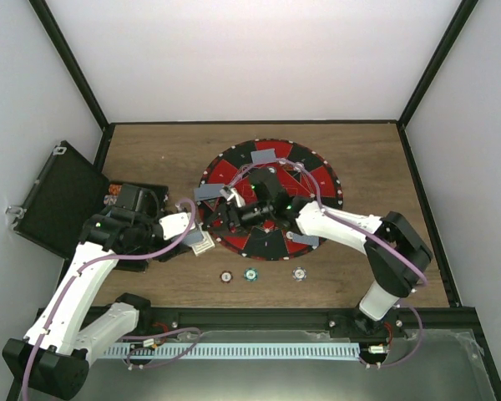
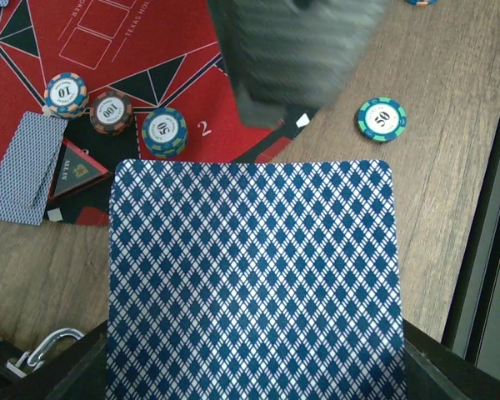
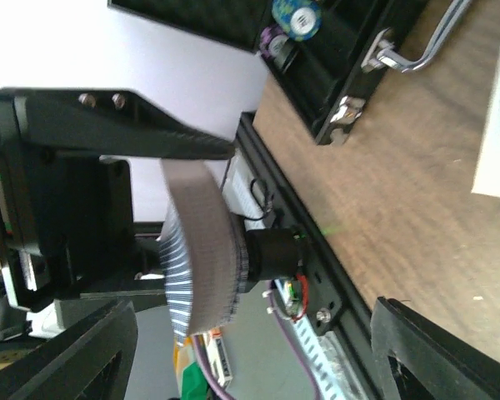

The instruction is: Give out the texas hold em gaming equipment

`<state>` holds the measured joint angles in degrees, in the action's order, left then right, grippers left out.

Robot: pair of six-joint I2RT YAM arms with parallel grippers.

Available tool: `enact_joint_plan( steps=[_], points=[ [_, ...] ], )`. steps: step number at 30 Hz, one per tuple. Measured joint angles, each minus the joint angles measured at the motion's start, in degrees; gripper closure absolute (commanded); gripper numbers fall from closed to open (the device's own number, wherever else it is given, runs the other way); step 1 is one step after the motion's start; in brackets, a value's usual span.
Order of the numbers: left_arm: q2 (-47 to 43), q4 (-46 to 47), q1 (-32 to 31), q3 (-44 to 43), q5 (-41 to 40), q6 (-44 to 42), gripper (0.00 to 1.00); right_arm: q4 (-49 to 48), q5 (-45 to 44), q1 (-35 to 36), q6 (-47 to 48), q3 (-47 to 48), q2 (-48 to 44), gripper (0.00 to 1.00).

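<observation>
Now, left hand [image 2: 254, 379] tight on card deck [image 2: 254, 275]; right hand [image 3: 254, 333] wide, empty.

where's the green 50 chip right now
Left wrist view, upper right: the green 50 chip lies flat on the bare wood table, just off the red mat and beyond the top right corner of the card.

card [image 2: 254, 283] back was blue-white diamond lattice | mat [image 2: 150, 58] was red with black wedges | off-mat 50 chip [image 2: 381, 118] was green, blue-striped rim | table [image 2: 450, 75] was brown woodgrain tbh
</observation>
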<state>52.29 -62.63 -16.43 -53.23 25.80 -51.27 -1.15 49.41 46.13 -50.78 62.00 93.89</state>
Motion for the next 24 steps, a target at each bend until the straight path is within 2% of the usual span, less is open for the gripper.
enact_joint_plan(
  steps=[8,18,24],
  points=[
    [0.00,0.00,0.00,0.00,0.00,0.00,0.96,-5.99,1.42,4.74,-4.07,1.27,2.21,0.27],
    [-0.04,0.00,0.00,0.00,0.00,0.00,0.96,-8.72,2.60,6.71,-6.14,5.05,9.66,0.32],
    [-0.04,-0.02,0.00,0.00,0.00,0.00,0.96,-9.66,3.39,6.86,-6.73,6.36,10.75,0.37]
  ],
)
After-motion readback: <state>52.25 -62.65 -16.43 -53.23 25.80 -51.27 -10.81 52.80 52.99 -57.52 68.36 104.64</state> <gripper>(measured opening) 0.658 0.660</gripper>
